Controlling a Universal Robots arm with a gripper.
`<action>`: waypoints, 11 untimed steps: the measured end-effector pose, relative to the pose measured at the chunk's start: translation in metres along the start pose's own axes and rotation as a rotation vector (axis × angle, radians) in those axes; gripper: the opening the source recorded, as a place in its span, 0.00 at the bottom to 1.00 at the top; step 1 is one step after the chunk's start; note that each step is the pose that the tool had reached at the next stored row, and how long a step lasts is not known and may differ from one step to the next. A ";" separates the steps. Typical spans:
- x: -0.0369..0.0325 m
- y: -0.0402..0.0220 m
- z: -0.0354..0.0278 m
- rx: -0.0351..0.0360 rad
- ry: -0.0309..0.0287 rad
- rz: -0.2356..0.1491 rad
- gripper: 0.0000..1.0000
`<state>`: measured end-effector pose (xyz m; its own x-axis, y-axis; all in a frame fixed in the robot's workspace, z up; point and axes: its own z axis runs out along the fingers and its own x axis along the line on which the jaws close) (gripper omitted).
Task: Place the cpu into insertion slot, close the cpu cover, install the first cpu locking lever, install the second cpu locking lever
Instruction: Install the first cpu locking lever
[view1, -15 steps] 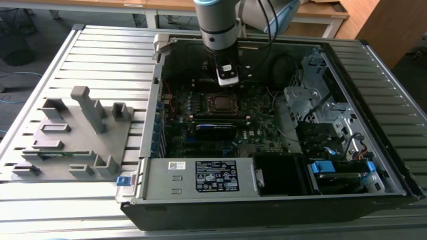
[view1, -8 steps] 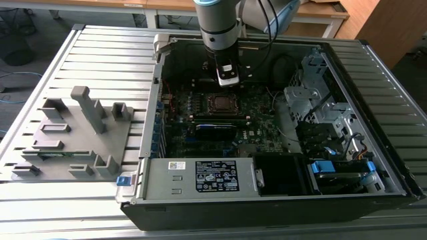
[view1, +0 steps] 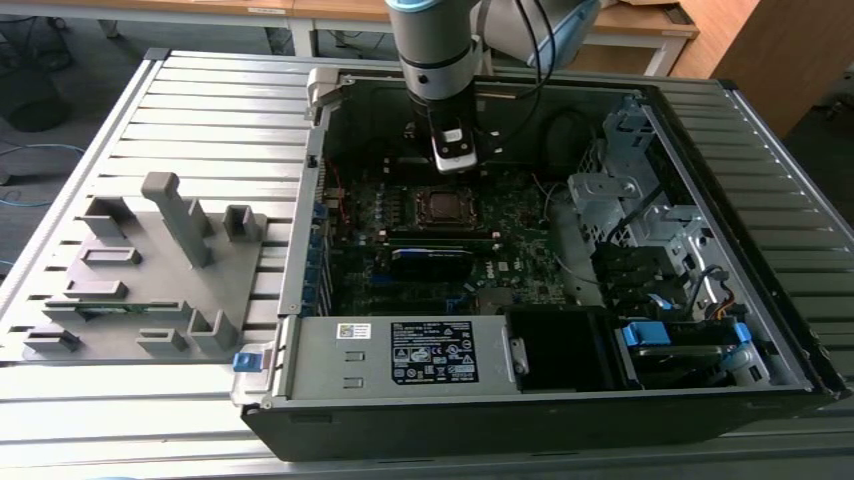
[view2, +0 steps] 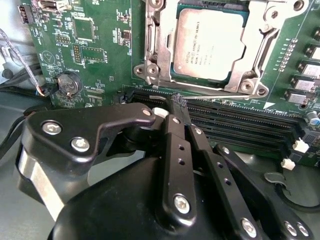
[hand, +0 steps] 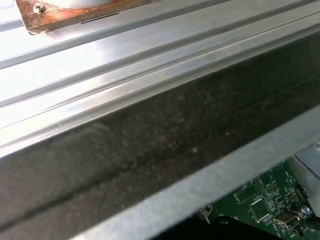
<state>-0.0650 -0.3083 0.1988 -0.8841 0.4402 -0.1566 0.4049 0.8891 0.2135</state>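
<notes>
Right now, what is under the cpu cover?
Through the cut-out centre of the cpu cover the cpu shows, its edges tucked beneath the frame. Whatever lies below the chip is covered.

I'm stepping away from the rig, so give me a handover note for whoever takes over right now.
Gripper: fingers together, tips at the thin lever rod along the socket's edge; cannot tell if it pinches it.
Cpu sits in the insertion slot, cpu cover down over it.
Done: cpu placed, cover closed.
Left: the locking levers; latching cannot be confirmed.
</notes>
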 end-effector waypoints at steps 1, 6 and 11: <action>0.0000 -0.0001 0.0002 -0.0013 -0.0011 0.000 0.11; 0.0010 -0.0005 0.0004 -0.0039 -0.0025 0.000 0.11; 0.0024 -0.0009 0.0004 -0.0063 -0.0014 0.001 0.11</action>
<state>-0.0674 -0.3080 0.1979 -0.8835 0.4410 -0.1578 0.4040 0.8880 0.2197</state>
